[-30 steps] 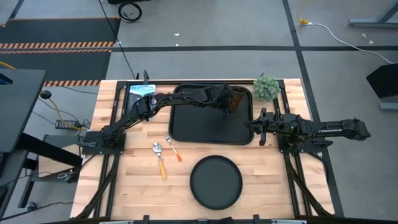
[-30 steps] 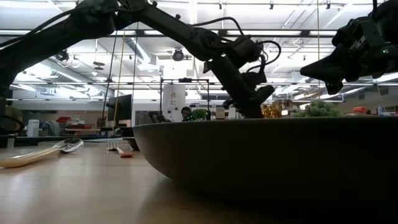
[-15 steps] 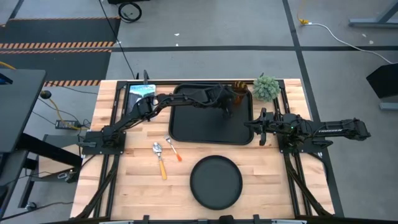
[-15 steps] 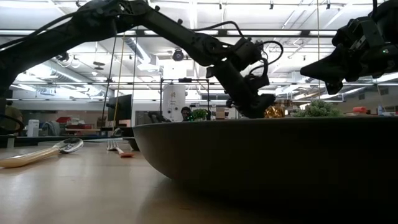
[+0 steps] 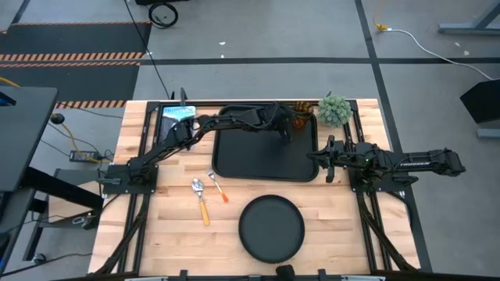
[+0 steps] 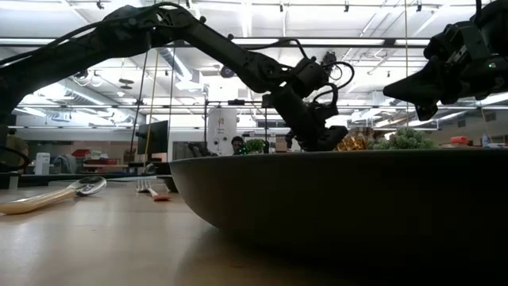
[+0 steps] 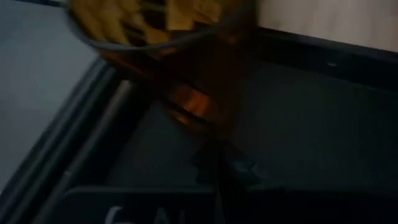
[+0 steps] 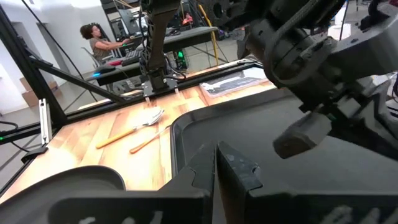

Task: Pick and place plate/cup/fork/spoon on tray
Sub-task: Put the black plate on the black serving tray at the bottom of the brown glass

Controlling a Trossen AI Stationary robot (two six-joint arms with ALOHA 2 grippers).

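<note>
The amber cup (image 5: 301, 122) stands in the far right corner of the black tray (image 5: 234, 160); it also shows in the low view (image 6: 353, 143). My left gripper (image 5: 287, 134) is shut just left of the cup, its fingertips (image 7: 216, 165) close to the cup's base (image 7: 196, 115). The round black plate (image 5: 271, 228) lies on the table near the front edge. The spoon (image 5: 201, 201) and the fork (image 5: 217, 187) lie on the table left of the plate. My right gripper (image 5: 312, 155) is shut and empty over the tray's right rim. My left gripper points its shut fingers at the cup's lower wall (image 7: 199, 121) from the table's left, slanting down. I cannot tell whether the fingertips touch the cup. The cup stands with its base on the tray.
A small green plant (image 5: 334, 110) stands just beyond the tray's far right corner, close to the cup. A blue packet (image 5: 178, 115) lies at the table's far left. In the low view the plate (image 6: 341, 206) fills the foreground and hides the tray.
The cup has shifted a little toward the tray's far right corner. My left gripper has stayed beside it, drawing slightly back toward the table's left.
</note>
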